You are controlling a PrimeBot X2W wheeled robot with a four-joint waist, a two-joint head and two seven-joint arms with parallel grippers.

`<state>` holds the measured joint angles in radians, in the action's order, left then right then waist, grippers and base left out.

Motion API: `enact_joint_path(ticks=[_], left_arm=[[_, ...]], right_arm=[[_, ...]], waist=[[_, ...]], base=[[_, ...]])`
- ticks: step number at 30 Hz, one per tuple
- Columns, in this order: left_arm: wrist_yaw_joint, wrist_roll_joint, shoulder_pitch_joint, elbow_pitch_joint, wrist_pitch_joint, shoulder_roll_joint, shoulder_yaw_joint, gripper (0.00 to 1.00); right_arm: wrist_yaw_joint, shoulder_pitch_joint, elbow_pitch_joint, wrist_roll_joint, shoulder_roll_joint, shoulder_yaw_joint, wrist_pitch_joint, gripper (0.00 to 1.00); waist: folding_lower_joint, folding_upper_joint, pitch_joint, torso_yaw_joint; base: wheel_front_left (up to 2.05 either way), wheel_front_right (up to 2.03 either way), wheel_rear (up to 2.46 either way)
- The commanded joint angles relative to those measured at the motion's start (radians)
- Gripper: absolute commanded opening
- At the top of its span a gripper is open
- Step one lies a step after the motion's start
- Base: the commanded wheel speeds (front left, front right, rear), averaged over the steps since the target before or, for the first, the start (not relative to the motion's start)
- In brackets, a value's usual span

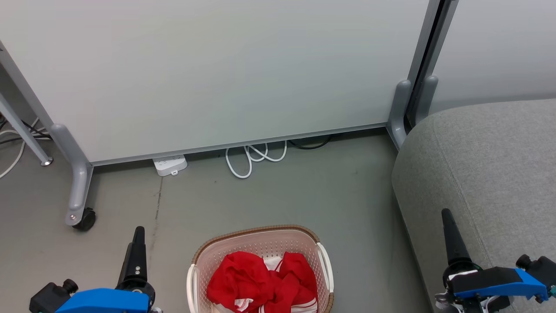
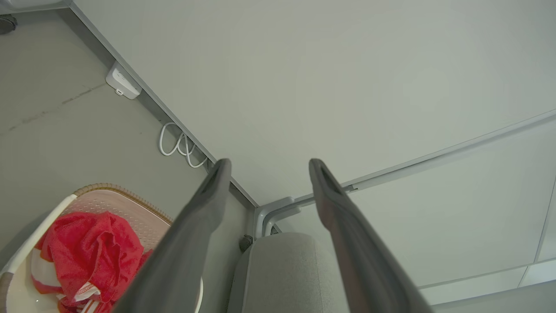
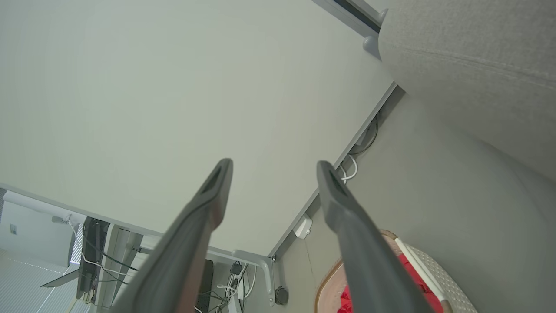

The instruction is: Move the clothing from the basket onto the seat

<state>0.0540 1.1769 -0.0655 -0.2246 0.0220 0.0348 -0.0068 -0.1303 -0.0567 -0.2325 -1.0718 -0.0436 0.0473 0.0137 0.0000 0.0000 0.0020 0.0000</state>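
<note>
The task is only beginning: the clothing is lying as a red and white heap inside the basket. The basket is standing on the floor near the seat, and no garment is resting on the grey cushion where it is visible. In my judgement, the whole heap is waiting to be lifted. The left gripper is keeping its jaws spread with nothing between them, and the right gripper likewise, both apart from the basket. The head view is giving the seat's broad top. The left wrist view is showing the heap's folds more closely. The right wrist view is adding cables and a dark stand beyond the white panel.
</note>
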Motion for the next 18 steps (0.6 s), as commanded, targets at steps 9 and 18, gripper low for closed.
enact_joint_path(ticks=[9,18], left_arm=[[-0.016,-0.205,-0.005,0.022,0.038,0.011,-0.026,1.00],[-0.026,-0.364,0.000,0.022,0.068,0.012,-0.044,1.00]], right_arm=[[0.000,0.004,0.038,0.177,-0.004,-0.019,0.019,1.00],[0.000,0.016,0.056,0.318,-0.005,-0.021,0.029,1.00]], waist=[[0.0000,0.0000,-0.004,-0.001],[0.0000,0.0000,-0.008,0.000]], base=[[0.00,0.00,0.00],[0.00,0.00,0.00]])
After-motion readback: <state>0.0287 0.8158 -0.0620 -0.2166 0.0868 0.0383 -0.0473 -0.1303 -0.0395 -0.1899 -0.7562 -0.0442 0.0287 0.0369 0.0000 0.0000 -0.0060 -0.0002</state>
